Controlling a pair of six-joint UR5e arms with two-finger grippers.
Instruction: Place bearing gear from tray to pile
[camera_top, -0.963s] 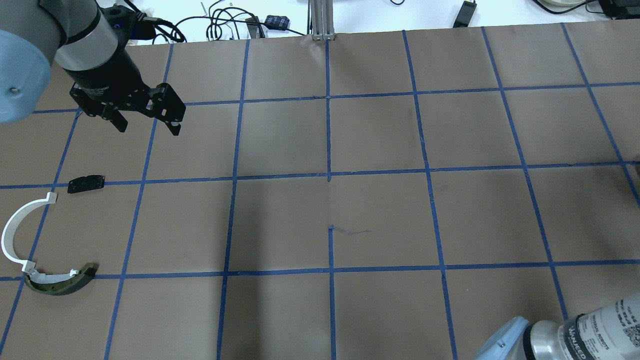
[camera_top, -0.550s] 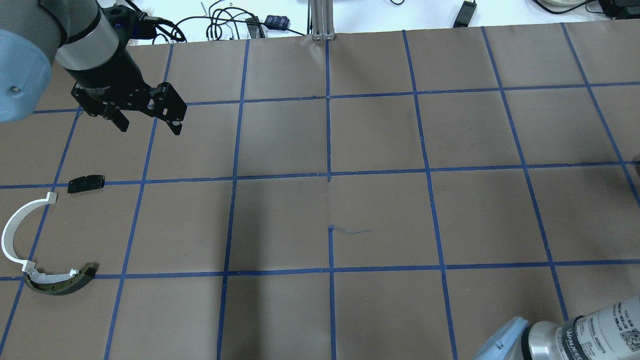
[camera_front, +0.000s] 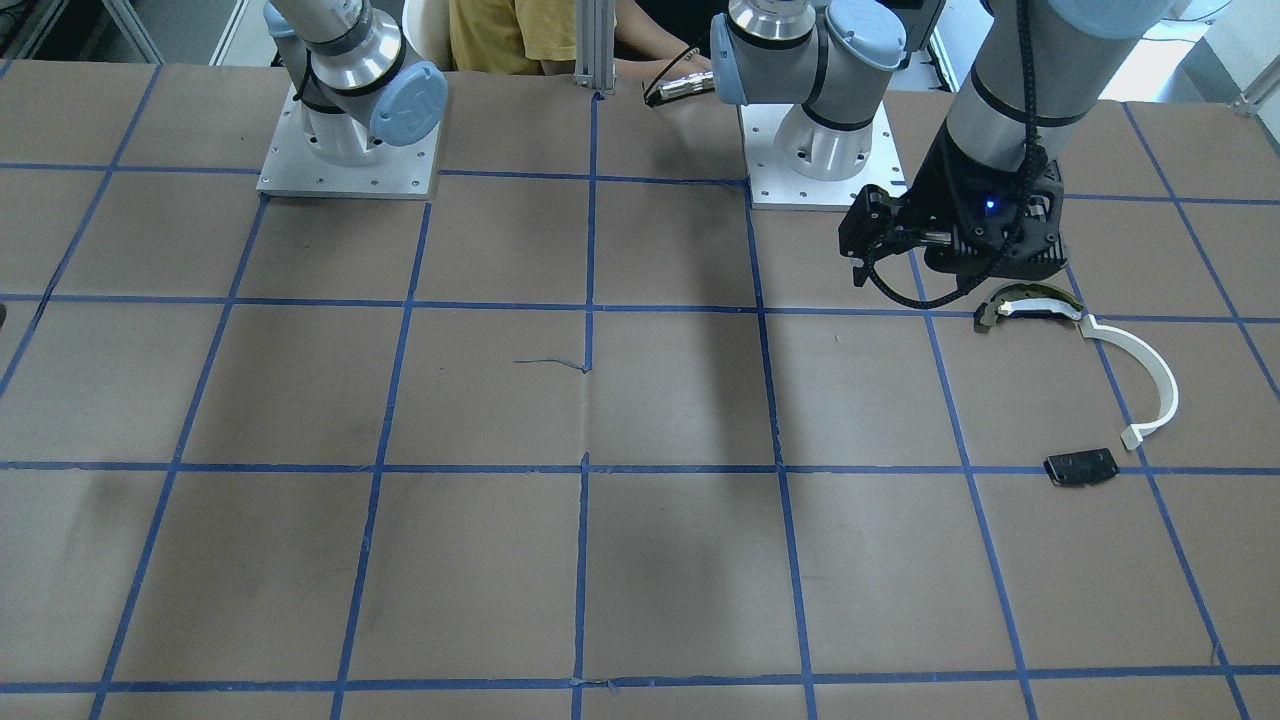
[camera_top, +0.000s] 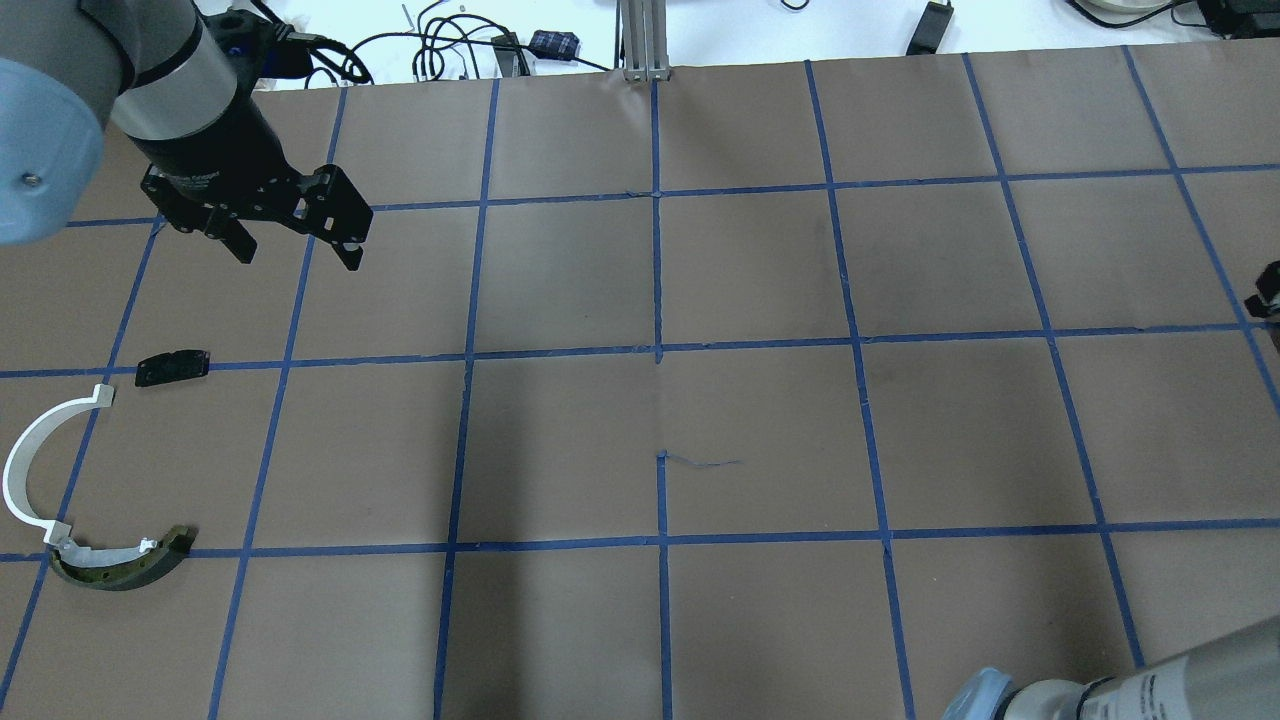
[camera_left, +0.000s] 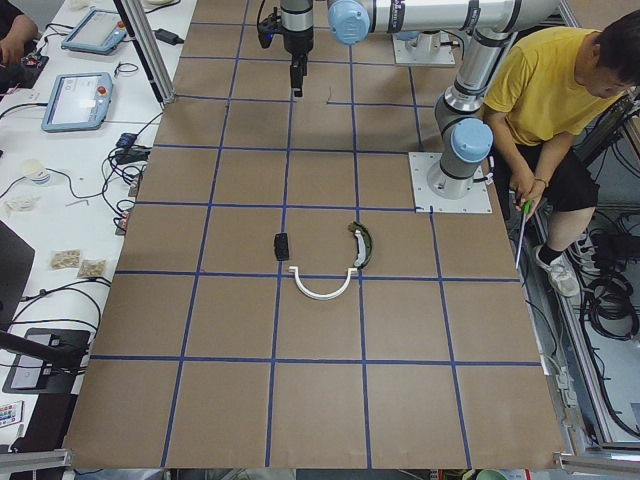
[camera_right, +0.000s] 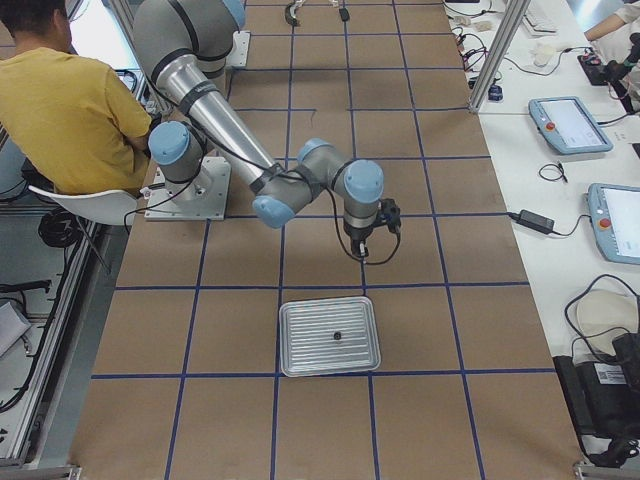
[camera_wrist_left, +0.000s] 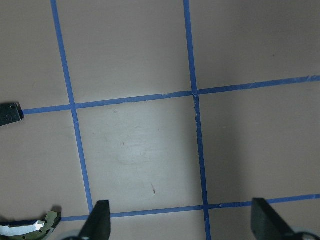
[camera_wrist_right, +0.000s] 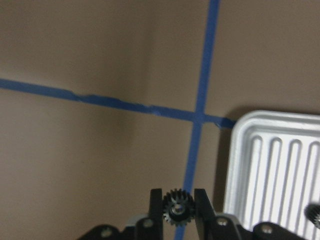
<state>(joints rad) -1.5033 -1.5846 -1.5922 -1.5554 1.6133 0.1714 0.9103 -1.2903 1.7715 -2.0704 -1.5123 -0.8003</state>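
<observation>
My right gripper (camera_wrist_right: 176, 220) is shut on a small black bearing gear (camera_wrist_right: 176, 205), held above the brown table beside the ribbed metal tray (camera_wrist_right: 272, 165). In the exterior right view the gripper (camera_right: 366, 232) hangs just beyond the tray (camera_right: 300, 345). The pile lies far off at the left: a white arc (camera_top: 25, 470), a dark curved piece with cream strip (camera_top: 120, 568) and a black plate (camera_top: 172, 366). My left gripper (camera_top: 297, 255) is open and empty, above the table beyond the plate.
A second small dark part (camera_right: 337, 335) lies in the tray's middle. A metal post (camera_top: 645, 40) and cables stand at the table's far edge. A seated person in yellow (camera_left: 555, 100) is beside the robot bases. Blue tape lines grid the table.
My right arm has shifted at the overhead view's lower right, and a tip of the right gripper now shows at the right edge. The left gripper has barely moved.
</observation>
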